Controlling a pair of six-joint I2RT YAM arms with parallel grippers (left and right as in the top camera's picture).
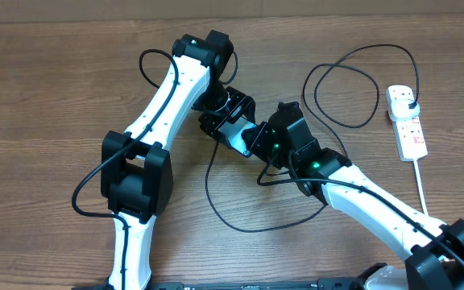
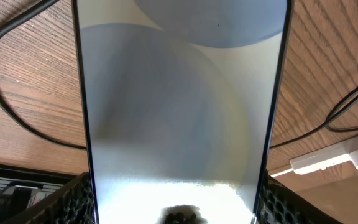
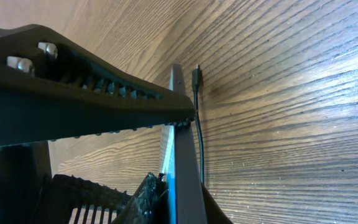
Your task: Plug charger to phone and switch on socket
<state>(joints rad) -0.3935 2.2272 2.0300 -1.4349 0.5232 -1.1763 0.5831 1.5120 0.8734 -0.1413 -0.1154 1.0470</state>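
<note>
The phone (image 1: pixel 234 134) is held off the table between my two grippers, near the middle. In the left wrist view its lit pale screen (image 2: pixel 179 124) fills the frame. My left gripper (image 2: pixel 179 211) is shut on its long edges. The right wrist view shows the phone edge-on (image 3: pixel 182 162), with my right gripper (image 3: pixel 182 199) shut on its faces. The charger's connector tip (image 3: pixel 196 73) lies beside the phone's far end. Its thin black cable runs over the table beneath the held phone. The charger's plug (image 1: pixel 408 100) sits in the white socket (image 1: pixel 407 122).
The black cable (image 1: pixel 207 184) loops widely over the wooden table below and right of the grippers. The socket's white cord (image 1: pixel 420 181) runs toward the front right. The socket also shows in the left wrist view (image 2: pixel 340 158). My left gripper's finger (image 3: pixel 73 93) crosses the right wrist view.
</note>
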